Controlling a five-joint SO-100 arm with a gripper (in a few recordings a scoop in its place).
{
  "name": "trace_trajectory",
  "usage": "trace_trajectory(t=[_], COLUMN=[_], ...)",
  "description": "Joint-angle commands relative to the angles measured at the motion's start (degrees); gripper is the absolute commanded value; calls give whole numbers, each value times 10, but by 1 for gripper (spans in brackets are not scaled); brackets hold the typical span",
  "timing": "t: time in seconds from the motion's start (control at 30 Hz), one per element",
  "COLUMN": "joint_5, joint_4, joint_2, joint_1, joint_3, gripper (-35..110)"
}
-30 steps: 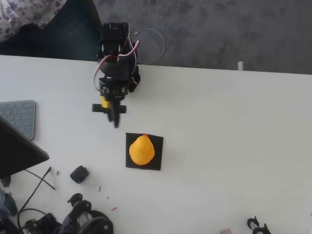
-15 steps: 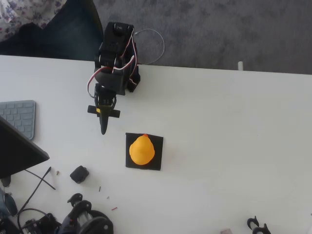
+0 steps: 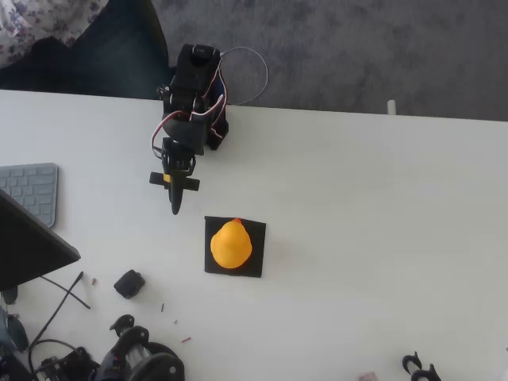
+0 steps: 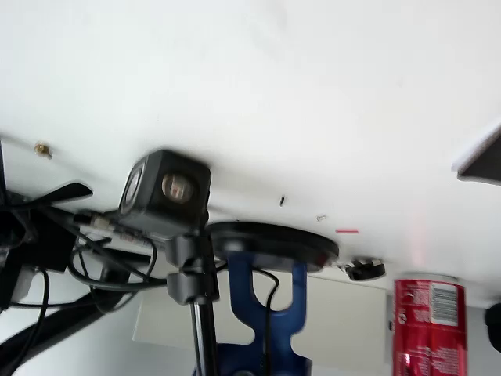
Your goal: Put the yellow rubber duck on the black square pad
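One duck, one pad, and the two are already together: the yellow rubber duck (image 3: 231, 244) sits on the black square pad (image 3: 256, 265) in the overhead view, beak toward my base, its body inside the pad's edges with black showing along the right and bottom sides. My fingers (image 3: 175, 208) hang above bare white desk (image 3: 373, 206), just up and to the left of the pad, apart from both duck and pad; they look pressed together into a single dark point with nothing between them, though the overhead view is coarse. I judge the placing done and the step in hand to be clearing away. To do that well I should lift and fold back toward my base along the line away from the pad, so no part of me sweeps over the duck, which looks light and smooth enough to topple at a nudge.
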Motion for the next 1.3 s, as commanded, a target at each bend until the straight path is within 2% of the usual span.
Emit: trace_trajectory(t=[0.0,1.27], joint_5=[-6,2], joint_4=[-2,-3], joint_2=[10,9], joint_1=[10,10], joint_3=[12,33], gripper=[28,28])
